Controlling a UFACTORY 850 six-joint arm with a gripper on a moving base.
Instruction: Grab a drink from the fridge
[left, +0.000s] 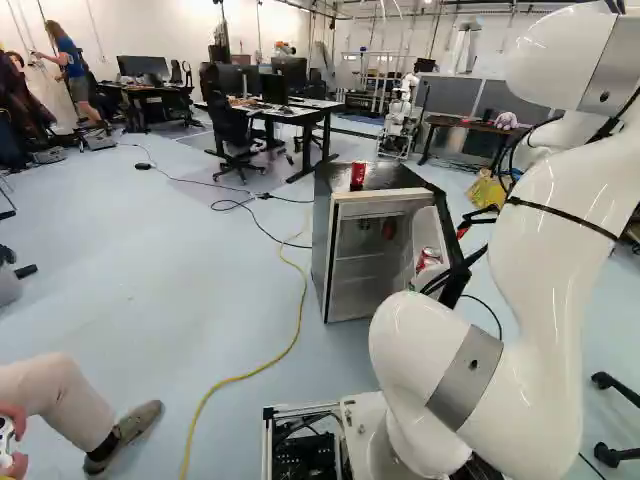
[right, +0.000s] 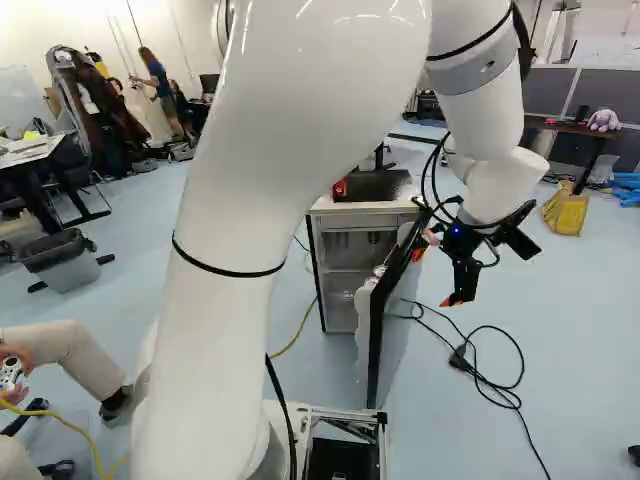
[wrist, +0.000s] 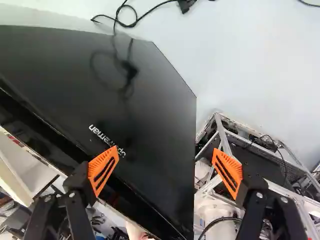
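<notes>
Had the flat, glossy black fridge door (wrist: 150, 90) open already, with black, orange-padded jaws spread and empty. Just hadn't grabbed any red-and-silver can (left: 429, 258) yet, lol.

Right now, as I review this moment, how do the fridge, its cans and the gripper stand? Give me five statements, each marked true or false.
1. The small, dark-sided fridge has its door open. True.
2. The black gripper with orange pads is closed on a can. False: its fingers stand apart, with no can between them.
3. A red can stands on top of the fridge. True.
4. The gripper is inside the fridge. False: it is by the door's black outer face.
5. The inner side of the door holds no can. False: at least one red-and-white can shows there.
</notes>
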